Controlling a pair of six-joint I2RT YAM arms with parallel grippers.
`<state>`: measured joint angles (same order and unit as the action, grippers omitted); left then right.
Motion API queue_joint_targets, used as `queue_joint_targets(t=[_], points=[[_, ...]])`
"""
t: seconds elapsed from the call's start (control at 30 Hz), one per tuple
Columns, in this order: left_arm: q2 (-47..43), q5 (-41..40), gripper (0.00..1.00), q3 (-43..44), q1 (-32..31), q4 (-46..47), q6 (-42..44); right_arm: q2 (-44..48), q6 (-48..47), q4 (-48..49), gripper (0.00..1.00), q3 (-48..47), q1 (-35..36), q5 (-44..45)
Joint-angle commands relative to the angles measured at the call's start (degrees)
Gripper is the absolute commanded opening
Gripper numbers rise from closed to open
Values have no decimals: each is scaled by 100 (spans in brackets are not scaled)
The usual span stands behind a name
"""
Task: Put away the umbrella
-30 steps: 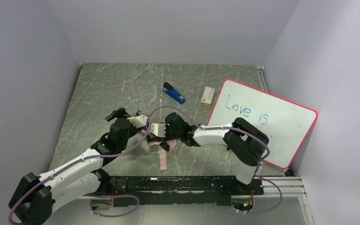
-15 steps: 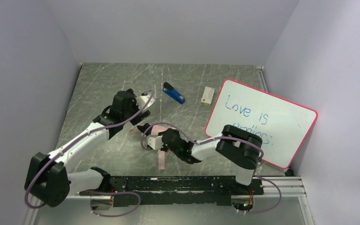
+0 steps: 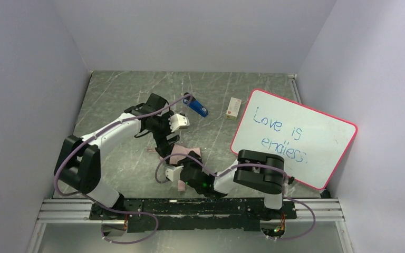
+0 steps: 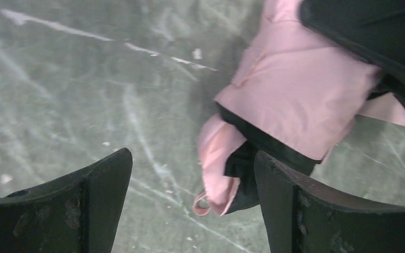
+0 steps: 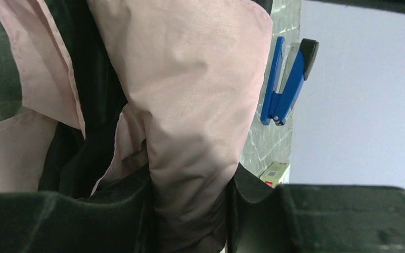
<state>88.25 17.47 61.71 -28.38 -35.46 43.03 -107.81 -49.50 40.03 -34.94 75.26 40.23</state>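
Umbrella (image 3: 181, 153): pink, crumpled, centre frame on counter (image 3: 116, 95). Right jaws pinch its fabric, lower centre. Left jaws wide, holding nothing, just upper left of it. Stapler (image 3: 195, 106): upper centre.

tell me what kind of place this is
Probably a robot lab test cell: a marble-patterned table boxed in by plain walls, left arm and right arm bolted to a rail at its edge, props like a whiteboard and stapler.

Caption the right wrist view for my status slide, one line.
Right gripper shut on the compact pale pink, black-lined fabric umbrella, small blue-and-black stapler beyond.
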Motion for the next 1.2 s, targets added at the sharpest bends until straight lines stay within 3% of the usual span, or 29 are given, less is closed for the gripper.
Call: queue_joint_targets(t=[0.0, 0.63, 1.0, 1.17], points=[[183, 868, 88, 231, -207, -672, 401, -584, 299, -906, 7, 436, 278, -319], [1521, 1498, 87, 640, -569, -1341, 786, -688, 407, -781, 8, 567, 491, -145], [2025, 1050, 63, 322, -713, -1542, 1030, -702, 331, -652, 8, 540, 497, -113], [1984, 831, 45, 60, -713, -1439, 1023, -670, 371, -557, 8, 605, 498, -43]])
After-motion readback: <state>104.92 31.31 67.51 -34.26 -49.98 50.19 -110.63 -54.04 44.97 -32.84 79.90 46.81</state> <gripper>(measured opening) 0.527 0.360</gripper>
